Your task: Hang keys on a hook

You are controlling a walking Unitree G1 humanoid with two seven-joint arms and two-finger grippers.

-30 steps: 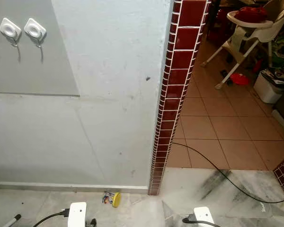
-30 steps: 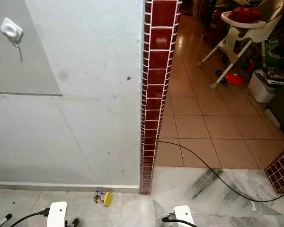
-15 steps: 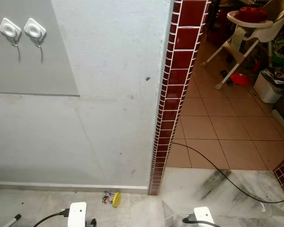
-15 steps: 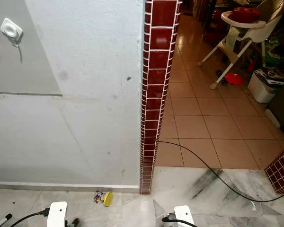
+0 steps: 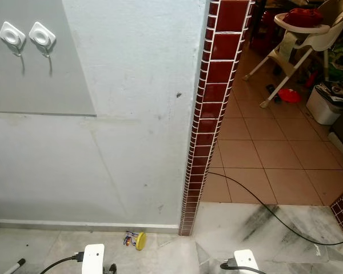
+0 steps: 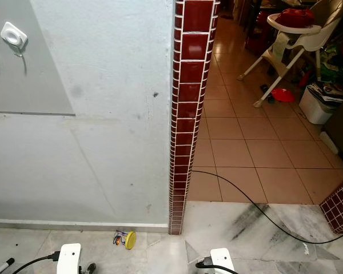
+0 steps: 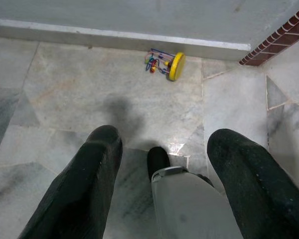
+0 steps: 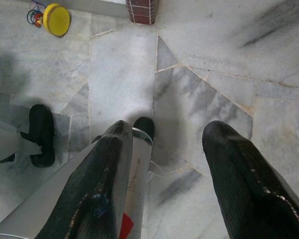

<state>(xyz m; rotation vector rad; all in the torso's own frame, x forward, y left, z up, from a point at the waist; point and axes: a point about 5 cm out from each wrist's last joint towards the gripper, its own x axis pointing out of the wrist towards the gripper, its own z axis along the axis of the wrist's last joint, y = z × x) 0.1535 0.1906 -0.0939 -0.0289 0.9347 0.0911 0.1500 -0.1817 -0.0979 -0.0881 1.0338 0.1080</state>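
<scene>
A bead-maze toy with a round yellow base lies on the marble floor at the foot of the white wall. High on the wall's left, on a grey panel, are white hooks. Both arms hang down. My left gripper is open over the floor, with the toy lying some way beyond its fingertips. My right gripper is open too, and the toy sits far off to one side of it. Nothing is held between either pair of fingers.
A pillar of dark red tiles ends the wall on the right. Beyond it, a black cable crosses the tiled floor, with a high chair and a white bin further back. My feet stand below the grippers.
</scene>
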